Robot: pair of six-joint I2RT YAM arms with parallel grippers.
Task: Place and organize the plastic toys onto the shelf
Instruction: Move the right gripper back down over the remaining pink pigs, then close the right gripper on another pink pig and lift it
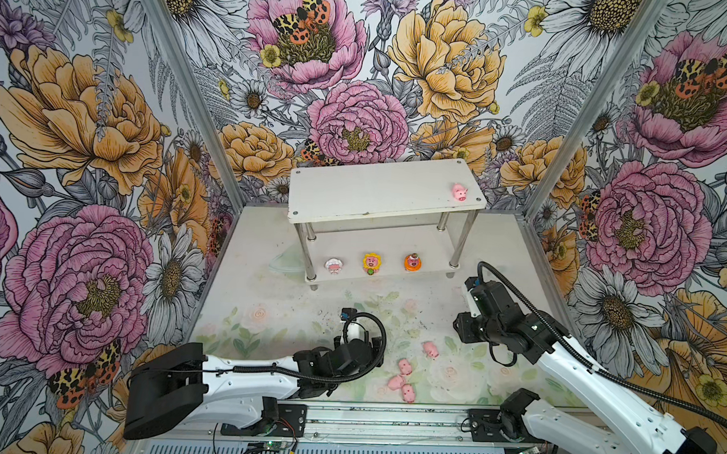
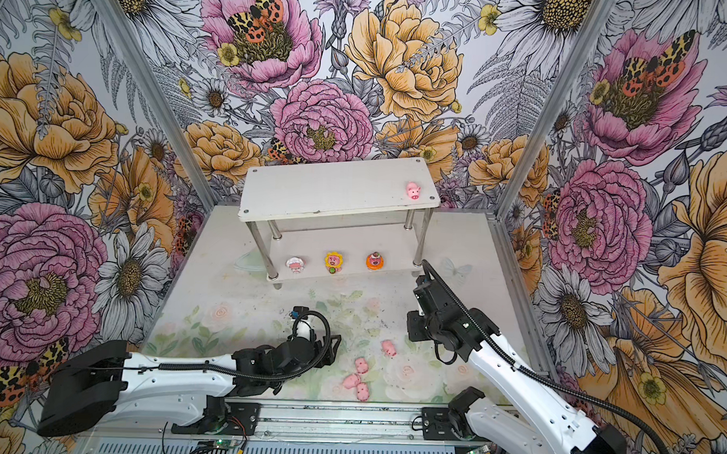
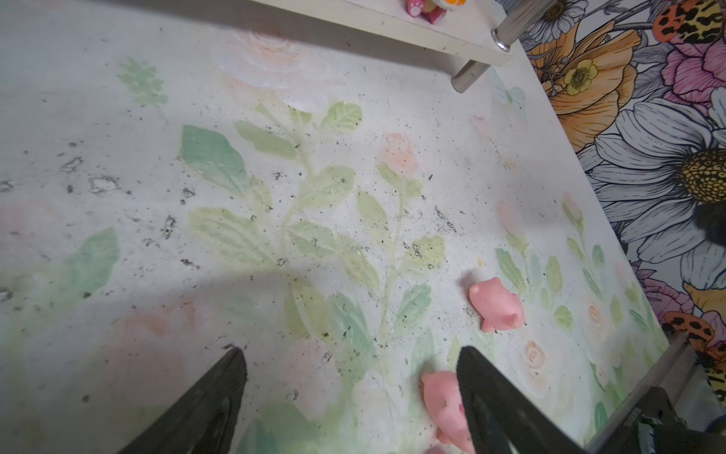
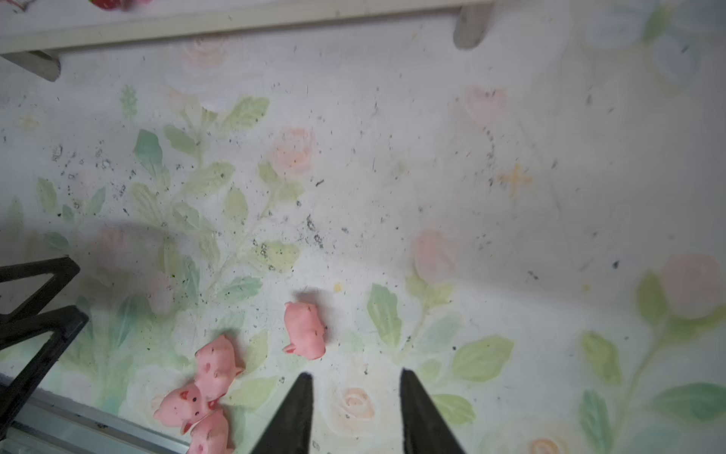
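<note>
The white two-tier shelf stands at the back. One tiny pink pig sits at the right end of its top tier. On the lower tier stand the white-hooded figure, the sunflower figure and the orange figure. Several pink pigs lie on the table near the front: a lone one and a cluster of three. My left gripper is open just above the table, clear of the cluster pigs. My right gripper hovers beside the lone pig, jaws apart and empty.
The floral table mat is speckled with dark flecks. Patterned walls and metal corner posts close in three sides. A metal rail runs along the front edge. The shelf's metal legs stand on the table.
</note>
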